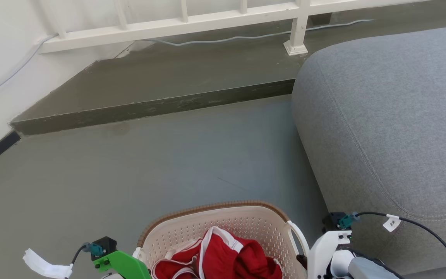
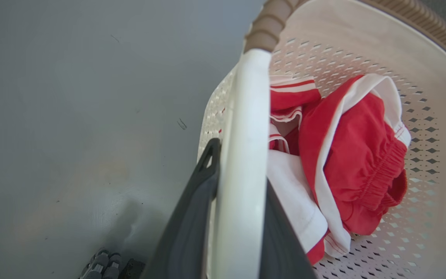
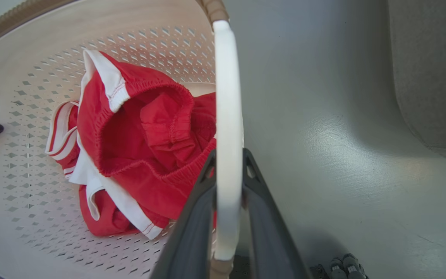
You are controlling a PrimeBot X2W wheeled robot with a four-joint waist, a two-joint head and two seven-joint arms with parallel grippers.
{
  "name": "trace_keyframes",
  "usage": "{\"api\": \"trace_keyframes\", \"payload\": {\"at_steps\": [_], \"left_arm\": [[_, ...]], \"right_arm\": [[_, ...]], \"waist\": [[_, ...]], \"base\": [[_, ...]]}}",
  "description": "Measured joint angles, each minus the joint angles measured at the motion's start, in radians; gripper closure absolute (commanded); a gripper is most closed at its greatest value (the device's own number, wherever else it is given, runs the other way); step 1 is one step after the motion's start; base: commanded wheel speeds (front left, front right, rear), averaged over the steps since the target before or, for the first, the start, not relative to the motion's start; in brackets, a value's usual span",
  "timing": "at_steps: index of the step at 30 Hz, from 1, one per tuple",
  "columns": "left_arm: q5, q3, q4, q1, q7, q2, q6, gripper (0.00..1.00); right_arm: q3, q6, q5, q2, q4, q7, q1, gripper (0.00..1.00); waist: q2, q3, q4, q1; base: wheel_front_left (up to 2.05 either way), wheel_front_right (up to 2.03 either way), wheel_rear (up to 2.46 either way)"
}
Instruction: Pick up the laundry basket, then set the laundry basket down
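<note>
The main danger, as I judge it, is that one of the two handles slips out. The laundry basket sits low in the head view, close in front of the robot and between its two arms, over the grey floor. Whether its bottom touches the floor I cannot tell. The left end effector is closed narrowly around the left handle, its dark fingers one on each side of the white bar, and the right end effector grips the right handle in the same way. Both bars look smooth and thin, so the hold depends on squeeze alone. If the pressure is weak, a bar could slide along the fingers or turn between them.

A second risk is uneven motion. If one arm rises or sinks faster than the other, the basket would tilt, and the red and white clothes heaped inside could shift toward one wall, which pulls more on that handle. If the arms move apart or together, the handles could bend or twist.

The grey sofa stands just beside the right arm, so a swing to that side could bump it.

As to pose, both arms are low at the bottom of the head view, one on each side of the basket, the fingers pointing forward along the handles, roughly mirrored
</note>
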Motion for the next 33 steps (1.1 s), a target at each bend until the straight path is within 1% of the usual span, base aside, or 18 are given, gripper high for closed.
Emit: {"api": "trace_keyframes", "payload": {"at_steps": [8, 14, 23, 31, 32, 33], "left_arm": [[-0.015, -0.002, -0.004, 0.0, -0.002, 0.0, 0.0, 1.0], [-0.015, -0.007, -0.024, -0.003, -0.028, 0.003, 0.002, 1.0], [-0.012, -0.016, -0.047, -0.053, -0.071, 0.004, 0.02, 1.0], [-0.006, -0.033, -0.06, -0.096, -0.101, 0.005, 0.036, 1.0], [-0.006, -0.033, -0.06, -0.096, -0.101, 0.005, 0.036, 1.0], [-0.005, -0.034, -0.062, -0.111, -0.11, 0.006, 0.04, 1.0]], "right_arm": [[-0.001, 0.0, 0.002, 0.0, 0.002, -0.018, -0.003, 1.0], [-0.002, -0.002, 0.009, 0.0, 0.002, -0.046, -0.013, 1.0], [-0.01, -0.016, 0.01, -0.003, -0.001, -0.098, -0.078, 1.0], [-0.015, -0.018, 0.01, -0.006, -0.003, -0.132, -0.125, 1.0], [-0.015, -0.018, 0.01, -0.006, -0.003, -0.132, -0.125, 1.0], [-0.018, -0.018, 0.01, -0.007, -0.004, -0.136, -0.142, 1.0]], "waist": [[0.0, 0.016, 0.001, 0.0], [0.0, 0.051, 0.004, 0.0], [0.0, 0.149, 0.008, 0.0], [0.0, 0.256, 0.012, 0.0], [0.0, 0.256, 0.012, 0.0], [0.0, 0.284, 0.014, 0.0001]], "base": [[0.0, 0.0, 0.0], [0.0, 0.0, 0.0], [0.0, 0.0, 0.0], [0.0, 0.0, 0.0], [0.0, 0.0, 0.0], [0.0, 0.0, 0.0]]}}
